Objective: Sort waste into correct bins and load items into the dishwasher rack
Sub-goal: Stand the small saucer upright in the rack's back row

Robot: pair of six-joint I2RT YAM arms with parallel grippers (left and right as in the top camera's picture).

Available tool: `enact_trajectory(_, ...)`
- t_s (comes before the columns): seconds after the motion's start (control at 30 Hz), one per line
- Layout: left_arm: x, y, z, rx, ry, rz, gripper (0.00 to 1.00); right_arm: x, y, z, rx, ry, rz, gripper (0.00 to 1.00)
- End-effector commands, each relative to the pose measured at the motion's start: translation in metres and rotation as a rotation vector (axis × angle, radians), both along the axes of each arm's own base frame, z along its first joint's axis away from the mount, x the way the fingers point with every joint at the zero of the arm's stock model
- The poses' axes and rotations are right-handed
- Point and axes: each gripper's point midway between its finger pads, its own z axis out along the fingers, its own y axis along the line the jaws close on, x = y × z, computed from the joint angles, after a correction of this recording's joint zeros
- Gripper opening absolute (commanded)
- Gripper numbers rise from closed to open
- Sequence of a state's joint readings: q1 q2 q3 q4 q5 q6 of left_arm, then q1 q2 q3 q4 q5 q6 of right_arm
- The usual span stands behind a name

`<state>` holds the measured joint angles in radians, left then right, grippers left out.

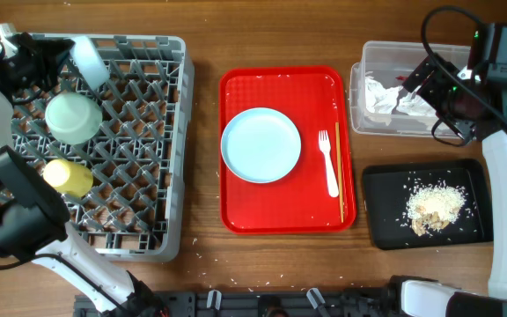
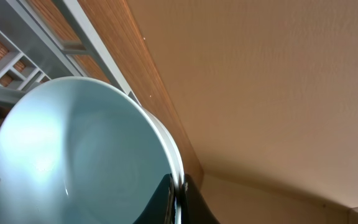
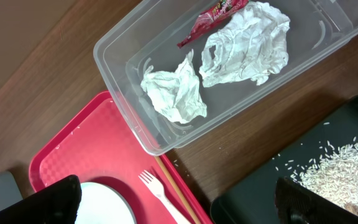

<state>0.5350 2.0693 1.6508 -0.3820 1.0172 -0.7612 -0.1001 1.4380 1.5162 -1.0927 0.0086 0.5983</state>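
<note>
From overhead, the rack (image 1: 95, 141) took up the left side of the table (image 1: 205, 35). The bowl (image 1: 71, 117) sat in the rack's left part, with the cup (image 1: 67, 176) just below it in the picture. The dish (image 1: 89, 60) stood tilted at the rack's far edge, and the left gripper (image 1: 55, 57) was at its left side. The red tray (image 1: 236, 211) lay in the middle. It carried the plate (image 1: 260, 145), the fork (image 1: 327, 163) to the plate's right, and the chopsticks (image 1: 340, 167) along the tray's right rim. At the far right the tub (image 1: 359, 79) held the napkins (image 1: 390, 97), and the right gripper (image 1: 421, 79) hung over it. The black tray (image 1: 377, 220) lay just in front of the tub with the rice (image 1: 436, 204) heaped in it.

In the left wrist view the dish filled the lower left of the frame. Dark fingers were clamped on its rim at the bottom edge, one on each side. Rack bars showed behind the dish at the upper left, with bare wood beyond them.

In the right wrist view the two fingers stood wide apart with nothing between them. The tub lay below with two napkins and the wrapper (image 3: 213, 15) at its far end. The red tray's corner, the fork's tines, a chopstick end and the plate's edge showed at the lower left. The black tray with the rice was at the lower right.
</note>
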Motion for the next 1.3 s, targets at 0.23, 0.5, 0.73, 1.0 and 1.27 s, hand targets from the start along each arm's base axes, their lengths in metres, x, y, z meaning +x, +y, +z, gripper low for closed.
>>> enact_trajectory(0.23, -0.002, -0.002, -0.010, 0.005, 0.030, -0.006, 0.04, 0.002, -0.003, 0.004, -0.011, -0.009, -0.015, 1.00)
enact_trajectory(0.5, -0.006, 0.014, -0.016, 0.057, 0.032, 0.024, 0.04, 0.002, -0.003, 0.003, -0.011, -0.009, -0.015, 1.00)
enact_trajectory(0.73, -0.009, 0.030, -0.020, 0.153, 0.001, 0.028, 0.04, 0.002, -0.003, 0.004, -0.011, -0.009, -0.015, 1.00)
enact_trajectory(1.0, -0.027, 0.093, -0.030, 0.259, 0.031, 0.164, 0.25, 0.002, -0.003, 0.003, -0.011, -0.009, -0.015, 1.00)
enact_trajectory(1.27, -0.044, 0.123, -0.021, 0.274, 0.019, 0.223, 0.44, 0.002, -0.003, 0.004, -0.011, -0.009, -0.016, 1.00)
